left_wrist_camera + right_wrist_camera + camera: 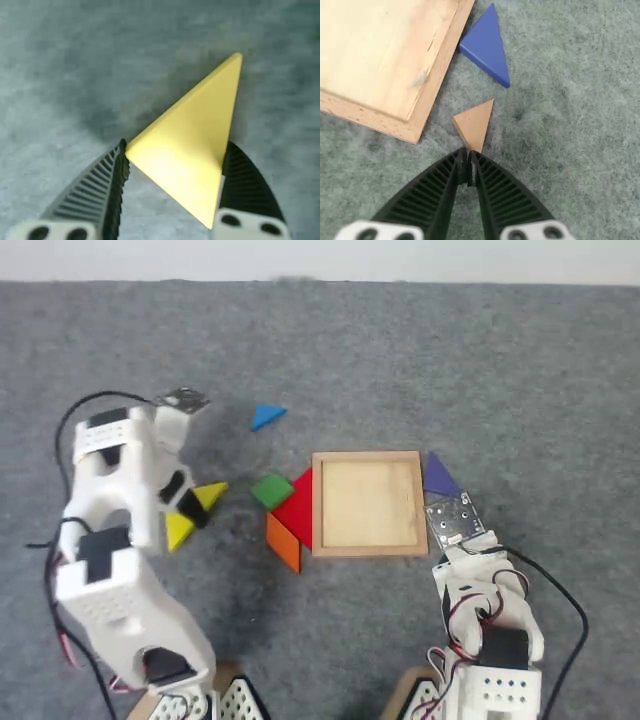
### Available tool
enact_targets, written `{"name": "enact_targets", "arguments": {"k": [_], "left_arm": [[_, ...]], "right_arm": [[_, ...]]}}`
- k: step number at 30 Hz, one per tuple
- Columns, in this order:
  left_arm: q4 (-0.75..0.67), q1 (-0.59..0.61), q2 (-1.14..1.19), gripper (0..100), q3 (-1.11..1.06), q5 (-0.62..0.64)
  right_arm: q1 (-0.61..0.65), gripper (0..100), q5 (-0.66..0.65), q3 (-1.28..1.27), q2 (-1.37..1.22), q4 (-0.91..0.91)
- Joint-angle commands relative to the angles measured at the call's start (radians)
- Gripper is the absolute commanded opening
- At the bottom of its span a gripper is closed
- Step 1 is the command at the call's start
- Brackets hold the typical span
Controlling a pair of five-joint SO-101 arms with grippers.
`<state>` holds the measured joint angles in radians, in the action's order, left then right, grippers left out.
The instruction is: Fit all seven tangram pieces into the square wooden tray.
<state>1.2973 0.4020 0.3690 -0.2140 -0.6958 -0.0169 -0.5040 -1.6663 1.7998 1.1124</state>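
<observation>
The grey table (400,360) is carrying the square wooden tray (368,502), which is lying bare, so the fitting is apparently just starting. Well apart from it, the left pincer (175,150) is clamping the large yellow triangle (195,130) across two edges, probably for carrying over. The red triangle (298,505) is waiting against the tray's rim. The right pincer (469,162), jaws pressed together, is touching the small tan triangle (474,124), perhaps for nudging.
</observation>
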Motion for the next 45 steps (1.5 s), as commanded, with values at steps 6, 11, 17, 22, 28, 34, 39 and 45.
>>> {"name": "enact_targets", "arguments": {"k": [6,11,17,22,28,34,39,45], "left_arm": [[0.109,-0.206,-0.302,15,0.010,0.118],[0.135,-0.315,-0.388,15,0.010,0.207],[0.127,-0.571,-0.405,15,0.015,0.539],[0.031,-0.713,-0.394,15,0.015,0.749],[-0.075,-0.764,-0.270,15,0.015,0.839],[-0.158,-0.770,-0.129,15,0.021,0.957],[-0.161,-0.781,-0.069,15,0.053,1.037],[-0.163,-0.783,-0.061,15,0.054,1.103]], "right_arm": [[0.007,0.9,-0.021,-0.014,0.015,0.013],[0.007,0.9,-0.021,-0.014,0.015,0.012],[0.007,0.9,-0.021,-0.015,0.015,0.012],[0.007,0.9,-0.021,-0.015,0.015,0.010],[0.007,0.8,-0.020,-0.017,0.015,0.008],[0.007,0.8,-0.018,-0.017,0.015,0.007],[0.007,0.8,-0.017,-0.017,0.015,0.004],[0.007,0.8,-0.017,-0.017,0.015,0.004]]}}
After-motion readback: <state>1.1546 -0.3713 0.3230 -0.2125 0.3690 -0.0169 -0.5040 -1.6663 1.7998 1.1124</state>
